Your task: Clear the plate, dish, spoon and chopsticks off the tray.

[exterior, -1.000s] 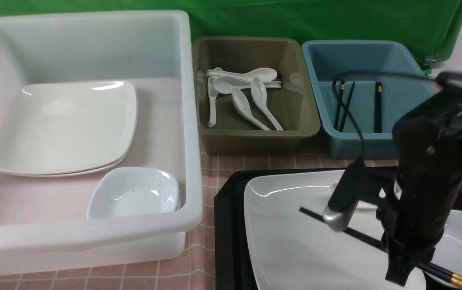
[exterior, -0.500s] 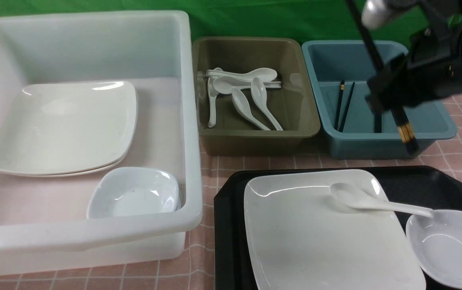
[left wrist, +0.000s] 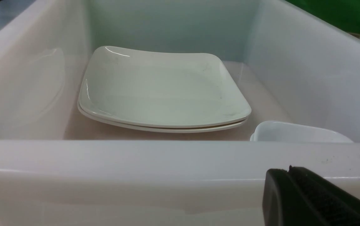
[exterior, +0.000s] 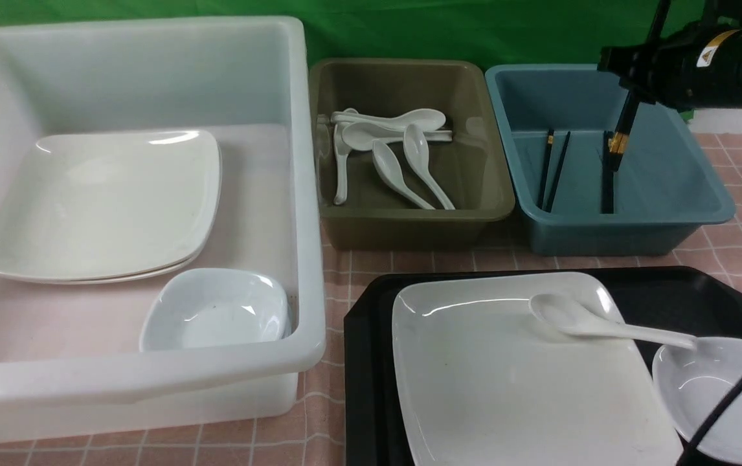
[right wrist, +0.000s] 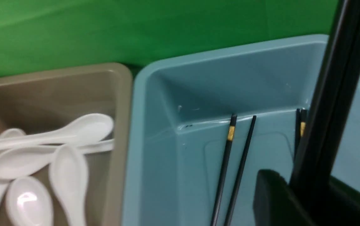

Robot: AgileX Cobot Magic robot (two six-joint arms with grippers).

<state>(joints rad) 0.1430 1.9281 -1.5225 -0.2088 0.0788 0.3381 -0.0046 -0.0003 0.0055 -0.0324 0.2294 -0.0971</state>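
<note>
Two arms, and only one of them is busy. Near and far left, the left gripper point(left wrist: 290, 175) sits with its jaws pressed together on nothing, just outside the near wall of the white tub point(exterior: 151, 378), well apart from anything that matters now. Moving right, the olive tub point(exterior: 410, 217) holds its loose spoons point(exterior: 397, 149). Nearer than that, the tray point(exterior: 361, 362) carries the plate point(exterior: 507, 382). The spoon point(exterior: 604, 323) lies with its bowl on the plate's far right corner and its handle reaching to the rim of the dish point(exterior: 701, 382) at the tray's right side. And here's the action, far right: the right gripper point(exterior: 635, 72) hangs over the blue tub point(exterior: 630, 220), jaws closed narrow on the chopsticks point(exterior: 622, 126), pinching them partway along. The pair stands steep, nearly upright, gold-banded thick ends pointing down into the tub, thin ends rising out of the top of the front view. That's the relation to watch: the tub floor lies straight below the low ends, which seem clear of it, though I can't be sure. The other chopstick pairs point(exterior: 552, 171) down there lie flat, running near to far. My read: the drop-off is the step in hand. A steep release could topple the sticks against a wall, so tilting them toward that near-far line looks wise.
</note>
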